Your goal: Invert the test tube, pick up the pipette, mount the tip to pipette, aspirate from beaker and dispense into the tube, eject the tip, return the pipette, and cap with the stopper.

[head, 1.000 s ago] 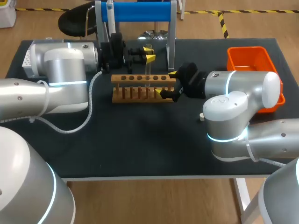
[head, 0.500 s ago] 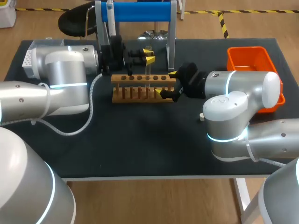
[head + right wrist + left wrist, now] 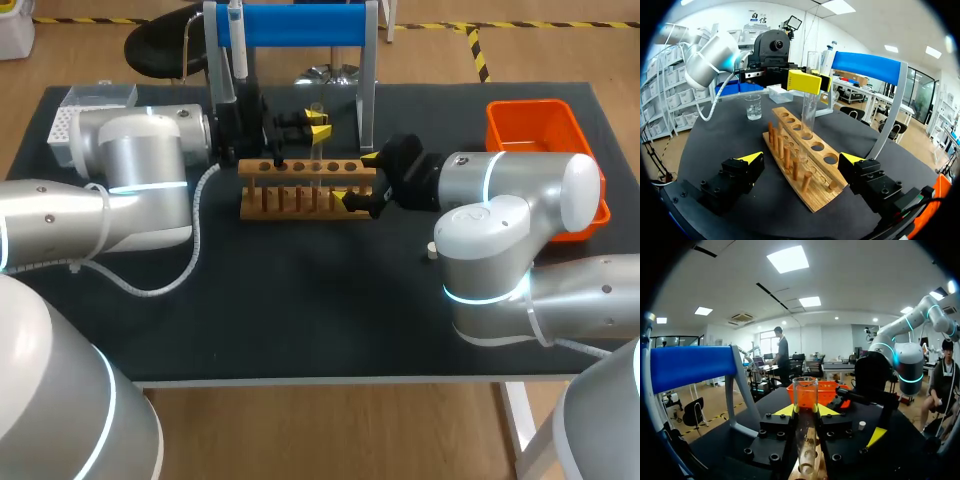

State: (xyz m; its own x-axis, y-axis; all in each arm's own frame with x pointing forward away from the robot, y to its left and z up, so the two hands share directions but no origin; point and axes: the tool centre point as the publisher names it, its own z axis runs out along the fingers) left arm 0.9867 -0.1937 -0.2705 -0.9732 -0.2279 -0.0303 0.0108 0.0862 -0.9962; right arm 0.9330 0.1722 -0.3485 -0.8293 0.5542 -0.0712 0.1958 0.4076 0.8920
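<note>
A clear test tube (image 3: 317, 140) (image 3: 805, 415) (image 3: 810, 90) stands upright, mouth up, with its lower end in a hole of the wooden rack (image 3: 300, 190) (image 3: 800, 160). My left gripper (image 3: 318, 124) (image 3: 806, 410) (image 3: 807, 82) is shut on the tube's upper part. My right gripper (image 3: 358, 180) (image 3: 802, 160) is open, one finger on each side of the rack's right end without touching it. The pipette (image 3: 237, 40) hangs on the blue stand (image 3: 290, 25). A beaker (image 3: 753, 107) sits left of the rack. A small white stopper (image 3: 431, 250) (image 3: 861, 425) lies by my right arm.
An orange bin (image 3: 540, 125) sits at the table's far right. A white tip box (image 3: 80, 110) is at the far left behind my left arm. The stand's legs rise close behind the rack.
My left gripper has settled a little lower with the tube. The right arm has not moved.
</note>
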